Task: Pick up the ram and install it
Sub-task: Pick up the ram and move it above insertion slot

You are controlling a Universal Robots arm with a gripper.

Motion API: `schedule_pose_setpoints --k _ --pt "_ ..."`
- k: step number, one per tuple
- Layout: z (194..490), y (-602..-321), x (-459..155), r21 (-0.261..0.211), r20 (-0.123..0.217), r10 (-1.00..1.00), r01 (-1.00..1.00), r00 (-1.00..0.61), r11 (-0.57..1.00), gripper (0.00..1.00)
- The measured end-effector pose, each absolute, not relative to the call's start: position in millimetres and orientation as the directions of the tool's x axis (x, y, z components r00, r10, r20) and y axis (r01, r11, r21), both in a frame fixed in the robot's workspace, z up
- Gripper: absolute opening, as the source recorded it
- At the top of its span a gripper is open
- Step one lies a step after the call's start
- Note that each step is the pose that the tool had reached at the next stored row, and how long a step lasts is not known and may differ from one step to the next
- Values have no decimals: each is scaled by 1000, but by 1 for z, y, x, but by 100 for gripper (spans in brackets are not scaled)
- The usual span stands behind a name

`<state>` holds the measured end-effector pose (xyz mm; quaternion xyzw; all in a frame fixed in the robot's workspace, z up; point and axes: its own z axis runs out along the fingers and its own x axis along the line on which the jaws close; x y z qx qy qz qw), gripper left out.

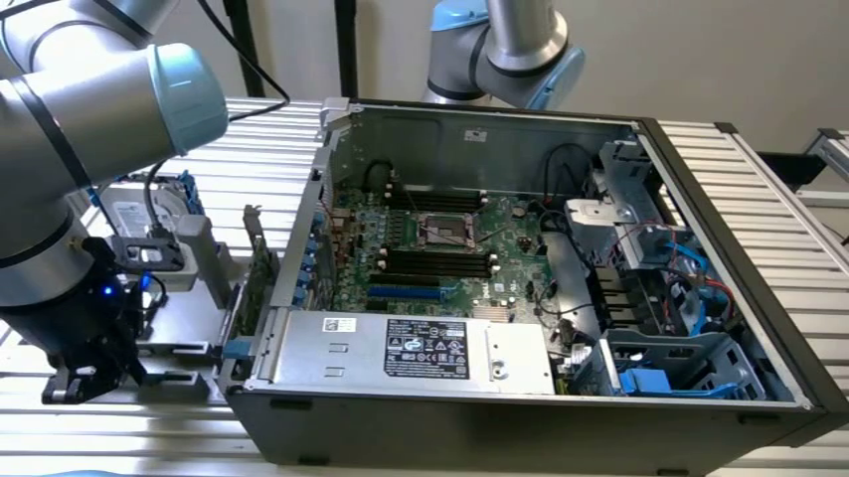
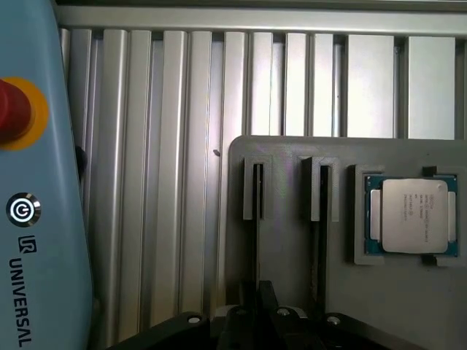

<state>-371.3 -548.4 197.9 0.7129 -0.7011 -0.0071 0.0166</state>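
Closest to me is my own hand (image 2: 260, 299), its black linkage hanging low over a grey holder (image 2: 292, 248) on the slatted worktop (image 2: 146, 182). It is shut, but whether on anything I cannot tell from here. It sits right over the end of a thin dark strip standing on edge in one of the holder's two narrow slots. I take that strip for the ram (image 2: 257, 219), seen along its top edge, though no green board or chips are plain to me. A second slot runs parallel just beside it. Beyond that a silver CPU chip (image 2: 414, 216) lies flat in its own square pocket, apart from the ram.

I judge the ram light, stiff and thin, and brittle if bent. Its flat faces look smooth, so a loose grip could let it slip or swing. I would take it across the two faces near the middle of its length, high on the board, clear of the contact edge, and keep it upright.

Farther off, across the middle and right of the exterior view's frame, the open computer case (image 1: 438, 139) lies on its side. Its motherboard (image 1: 511, 234) and long black memory slots (image 1: 438, 260) face up, well apart from my hand at the lower left.
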Motion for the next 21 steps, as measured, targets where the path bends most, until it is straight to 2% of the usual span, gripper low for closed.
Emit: schedule_pose_setpoints --k 11,21 --pt "207 -548 -371 38 13 -1000 -999 3 -2 13" --pt "242 -548 -371 51 13 -1000 -999 -1 1 13"
